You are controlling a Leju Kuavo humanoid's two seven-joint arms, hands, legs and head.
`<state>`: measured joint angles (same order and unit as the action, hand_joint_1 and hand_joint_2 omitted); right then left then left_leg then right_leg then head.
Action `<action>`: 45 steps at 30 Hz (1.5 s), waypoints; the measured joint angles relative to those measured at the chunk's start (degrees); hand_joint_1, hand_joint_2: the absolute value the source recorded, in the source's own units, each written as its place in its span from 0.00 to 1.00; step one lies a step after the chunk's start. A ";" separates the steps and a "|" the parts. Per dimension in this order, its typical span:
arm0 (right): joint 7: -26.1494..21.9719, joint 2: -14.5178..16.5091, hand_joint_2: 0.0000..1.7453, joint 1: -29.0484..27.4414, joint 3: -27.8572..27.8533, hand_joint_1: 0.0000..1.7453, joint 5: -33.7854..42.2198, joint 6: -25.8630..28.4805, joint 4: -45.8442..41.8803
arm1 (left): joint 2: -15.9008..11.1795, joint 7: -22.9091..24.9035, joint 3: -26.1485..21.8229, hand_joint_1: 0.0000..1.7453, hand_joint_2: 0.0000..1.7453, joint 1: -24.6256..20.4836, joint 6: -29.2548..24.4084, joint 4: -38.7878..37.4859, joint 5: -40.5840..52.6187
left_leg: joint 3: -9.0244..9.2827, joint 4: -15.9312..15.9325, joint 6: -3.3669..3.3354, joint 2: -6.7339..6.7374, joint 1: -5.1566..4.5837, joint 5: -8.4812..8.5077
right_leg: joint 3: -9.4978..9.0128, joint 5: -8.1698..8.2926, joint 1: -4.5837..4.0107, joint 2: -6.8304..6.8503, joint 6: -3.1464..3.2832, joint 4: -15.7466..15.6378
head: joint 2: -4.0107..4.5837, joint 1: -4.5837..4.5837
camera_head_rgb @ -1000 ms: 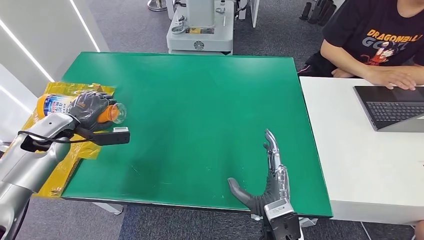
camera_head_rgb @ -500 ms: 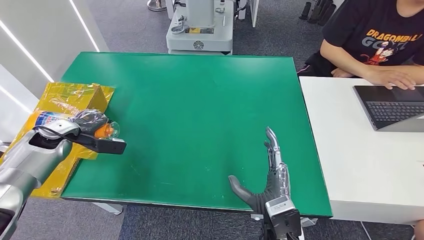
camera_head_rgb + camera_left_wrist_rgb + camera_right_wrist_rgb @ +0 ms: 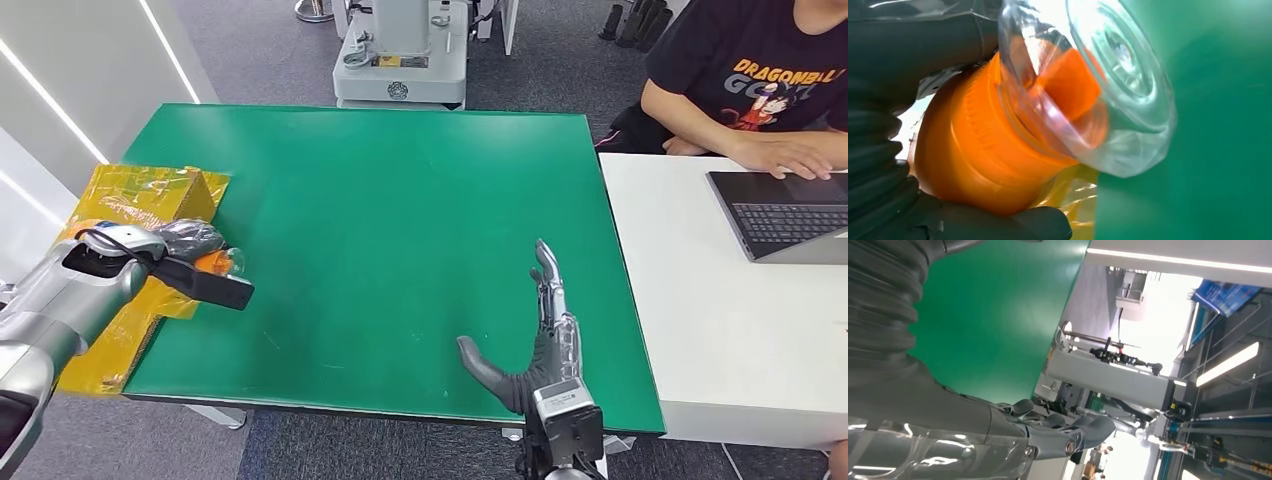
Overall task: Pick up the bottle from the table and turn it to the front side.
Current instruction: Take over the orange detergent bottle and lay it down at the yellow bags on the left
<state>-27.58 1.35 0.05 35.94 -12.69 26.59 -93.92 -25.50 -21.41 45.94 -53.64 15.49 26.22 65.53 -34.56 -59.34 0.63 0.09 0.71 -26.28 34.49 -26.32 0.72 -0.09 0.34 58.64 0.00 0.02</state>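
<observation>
Over at the left edge of the green table, the left hand has its dark fingers wrapped round the bottle, holding it on its side just above the yellow wrapping that hangs off that edge. The bottle sits right inside the hand, its orange neck and clear cap poking out past the fingers toward the middle of the table; up close in the left wrist view the clear cap covers an orange spout, the ribbed orange collar is pressed between the thumb and the darker fingers, and the green edge lies just beside the cap. From that hand across to the right there is a broad bare stretch of green with nothing standing on it. Near the front edge, well apart from the bottle, the right hand hovers with fingers straight and thumb spread wide, holding nothing. Just past that hand's right side the green ends against a white desk, where a laptop lies and a person in a black printed shirt rests a hand by the keyboard. Beyond the far edge stands a grey machine base on dark carpet.
</observation>
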 joint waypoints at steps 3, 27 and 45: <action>0.63 0.47 1.00 0.34 -0.01 0.00 -0.57 -0.38 -0.25 | 1.29 -0.76 1.01 1.00 1.00 -0.78 0.67 -1.13 -0.31 | 0.00 0.00 0.00 0.01 0.00 0.00 | 0.01 0.00 0.00 -0.01 0.00 0.00 | 0.00 0.00; 3.11 2.23 1.00 -0.16 -0.30 0.00 -4.64 -0.98 -3.10 | 6.04 5.40 4.16 0.99 1.00 2.24 -0.67 -7.66 -0.99 | -0.01 0.02 0.00 0.01 0.01 0.00 | 0.01 0.00 0.00 -0.02 0.00 0.01 | 0.00 0.00; 3.92 3.52 1.00 -0.57 -0.79 0.00 -5.71 -4.50 -3.84 | 4.67 11.91 4.12 0.00 1.00 4.33 -9.62 -7.99 -0.87 | 0.12 0.07 0.01 -0.01 0.00 0.00 | -0.12 -0.01 0.00 0.00 0.01 0.01 | 0.00 0.00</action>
<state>-23.67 4.87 -0.52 35.15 -18.40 22.09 -97.77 -20.83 -9.50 50.06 -49.31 5.87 18.23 64.65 -34.44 -59.27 0.63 0.08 0.71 -26.28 34.38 -26.33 0.73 -0.09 0.36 58.65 0.00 0.02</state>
